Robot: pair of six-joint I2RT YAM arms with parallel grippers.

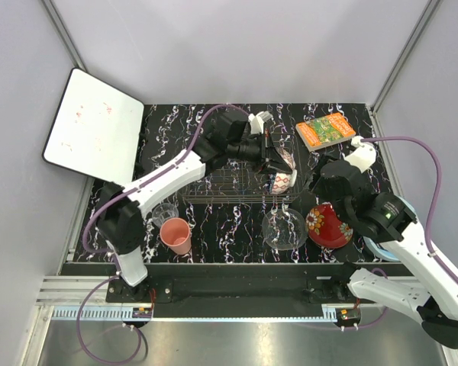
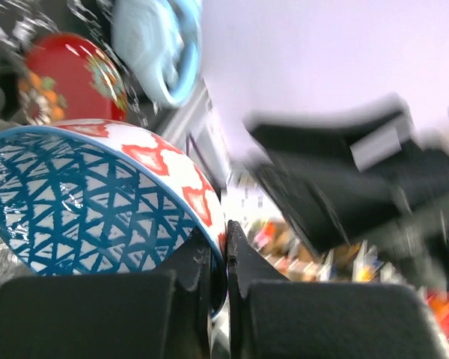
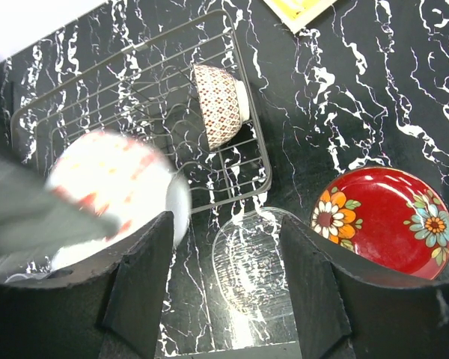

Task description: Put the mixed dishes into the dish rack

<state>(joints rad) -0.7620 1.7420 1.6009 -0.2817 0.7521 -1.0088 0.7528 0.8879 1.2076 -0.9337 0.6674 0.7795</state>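
Firmly pinching blue patterned bowl (image 2: 90, 202) rim with left gripper (image 2: 226, 232). Holding right gripper (image 3: 223, 224) agape, empty, above clear glass plate (image 3: 247, 277).

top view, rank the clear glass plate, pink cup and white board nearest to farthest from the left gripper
Measured from the left gripper, whose fingers are clamped on the blue patterned bowl:
1. clear glass plate, just in front of it, toward the arm bases.
2. pink plastic cup, near edge, on the left side.
3. white flat board, far left corner.
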